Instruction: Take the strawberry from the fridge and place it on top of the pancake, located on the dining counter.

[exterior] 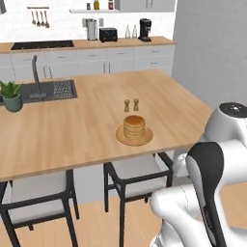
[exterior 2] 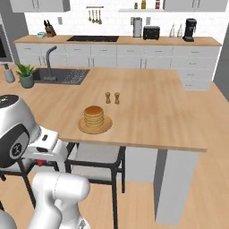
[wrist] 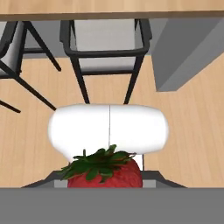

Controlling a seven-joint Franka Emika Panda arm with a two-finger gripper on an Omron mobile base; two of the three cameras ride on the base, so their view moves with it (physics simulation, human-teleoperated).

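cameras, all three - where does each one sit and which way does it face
Left base view: behind the arm on its left, facing the dining counter and pancake; white arm at lower right.
Right base view: behind on the right, same dining counter and pancake; arm at lower left.
Hand view: on the hand, facing a chair under the counter edge, strawberry held close at the bottom.
Both base views share the pancake, shakers and sink.

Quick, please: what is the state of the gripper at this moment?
Gripper: closed on the strawberry, held low in front of the chairs.
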